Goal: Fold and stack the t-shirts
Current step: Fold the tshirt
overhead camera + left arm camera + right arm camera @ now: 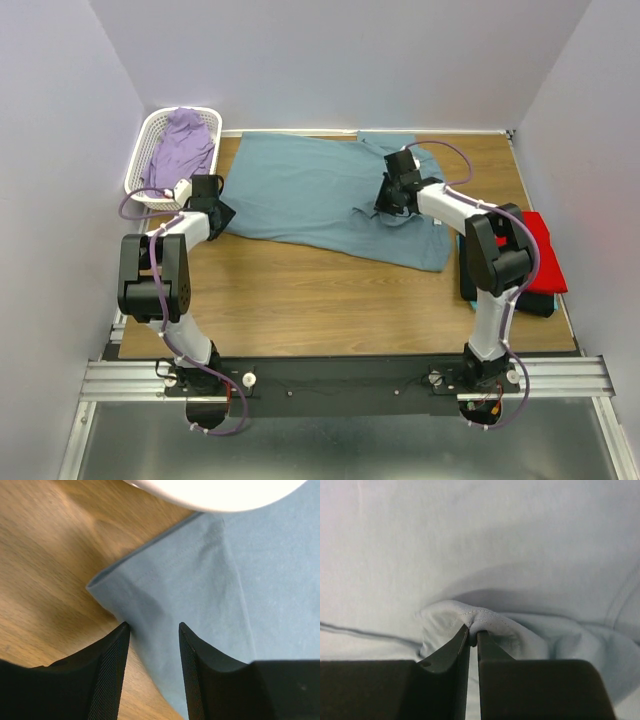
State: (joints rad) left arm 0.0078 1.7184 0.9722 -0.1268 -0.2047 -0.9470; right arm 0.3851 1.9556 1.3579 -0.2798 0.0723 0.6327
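The dusty blue-grey t-shirt lies spread across the far half of the table. My left gripper is at its near left corner. In the left wrist view the jaws are open, with the shirt's hemmed edge lying between them. My right gripper is over the shirt's right part and is shut on a pinched-up fold of the cloth. A folded red t-shirt lies at the right edge on top of a black one and a turquoise one.
A white lattice basket holding a purple cloth stands at the back left, close to my left gripper; its white rim shows in the left wrist view. Walls enclose the table on three sides.
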